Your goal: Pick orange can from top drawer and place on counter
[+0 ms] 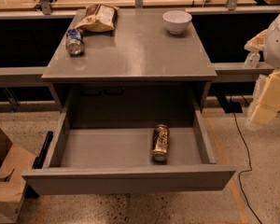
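The orange can (160, 143) lies on its side on the flat bottom of the open top drawer (126, 178), right of the middle and close to the front panel. The grey counter (135, 50) sits directly above the drawer. My arm's cream and white parts stand at the right edge of the view, beside the counter's right side and well above and to the right of the can. The gripper (253, 54) seems to be the cream block low on the arm, level with the counter's edge and holding nothing that I can see.
On the counter are a blue and silver can (74, 41) lying at the left, a snack bag (99, 17) at the back left and a white bowl (177, 21) at the back right. A cardboard box (4, 181) stands on the floor left of the drawer. A cable (242, 153) runs on the floor at the right.
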Robot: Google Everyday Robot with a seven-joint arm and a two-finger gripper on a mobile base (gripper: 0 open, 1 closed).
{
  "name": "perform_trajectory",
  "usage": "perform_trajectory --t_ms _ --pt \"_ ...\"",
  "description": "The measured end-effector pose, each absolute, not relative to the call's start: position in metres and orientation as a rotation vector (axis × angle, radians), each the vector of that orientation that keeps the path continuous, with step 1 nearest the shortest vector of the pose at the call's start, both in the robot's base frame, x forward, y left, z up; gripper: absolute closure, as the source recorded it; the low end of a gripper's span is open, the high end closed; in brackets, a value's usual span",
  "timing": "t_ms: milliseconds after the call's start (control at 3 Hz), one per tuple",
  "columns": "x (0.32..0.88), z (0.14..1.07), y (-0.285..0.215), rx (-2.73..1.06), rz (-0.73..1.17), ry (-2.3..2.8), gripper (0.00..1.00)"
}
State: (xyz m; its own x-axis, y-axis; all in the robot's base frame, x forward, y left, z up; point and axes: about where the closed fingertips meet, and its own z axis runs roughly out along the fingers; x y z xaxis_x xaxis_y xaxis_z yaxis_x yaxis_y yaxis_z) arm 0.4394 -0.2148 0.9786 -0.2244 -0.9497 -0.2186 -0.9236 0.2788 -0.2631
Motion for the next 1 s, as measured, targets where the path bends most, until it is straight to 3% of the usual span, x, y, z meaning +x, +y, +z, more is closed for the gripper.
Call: perform_trajectory --t_ms 1000 --pt "0.488 0.930 -0.195 -1.356 -0.110 2.364 0.00"
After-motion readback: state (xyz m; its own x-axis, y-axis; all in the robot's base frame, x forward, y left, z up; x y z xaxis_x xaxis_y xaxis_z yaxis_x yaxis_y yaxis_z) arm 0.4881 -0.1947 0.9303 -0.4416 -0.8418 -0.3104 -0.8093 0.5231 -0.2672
